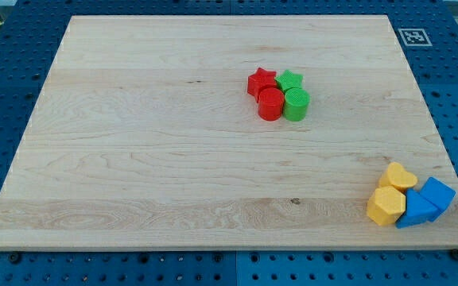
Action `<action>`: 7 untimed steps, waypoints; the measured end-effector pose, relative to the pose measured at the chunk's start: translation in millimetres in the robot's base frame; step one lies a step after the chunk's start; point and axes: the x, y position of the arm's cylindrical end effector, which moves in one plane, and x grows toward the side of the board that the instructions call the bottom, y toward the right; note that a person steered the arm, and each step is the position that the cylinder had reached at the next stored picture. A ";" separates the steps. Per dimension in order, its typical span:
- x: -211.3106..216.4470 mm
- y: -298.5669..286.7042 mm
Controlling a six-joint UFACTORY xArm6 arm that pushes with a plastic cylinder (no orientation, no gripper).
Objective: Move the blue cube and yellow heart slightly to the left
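Note:
The blue cube (438, 193) sits near the view's bottom right corner of the wooden board (173, 159), close to the right edge. The yellow heart (398, 175) lies just to its upper left, touching the cluster. A yellow hexagon block (386, 206) and a blue triangular block (416, 211) sit right below them, all packed together. My tip does not show in this view, and no part of the rod is visible.
A red star (261, 81), a green star (290, 80), a red cylinder (270, 104) and a green cylinder (296, 104) form a tight group at the upper middle. A marker tag (414, 36) lies off the board's top right corner.

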 end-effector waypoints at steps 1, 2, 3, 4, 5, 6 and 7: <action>2.8 -62.8; -25.7 -83.4; -33.5 -68.8; -30.6 -64.7; -17.0 -39.8; -25.3 -18.2; -32.6 -15.7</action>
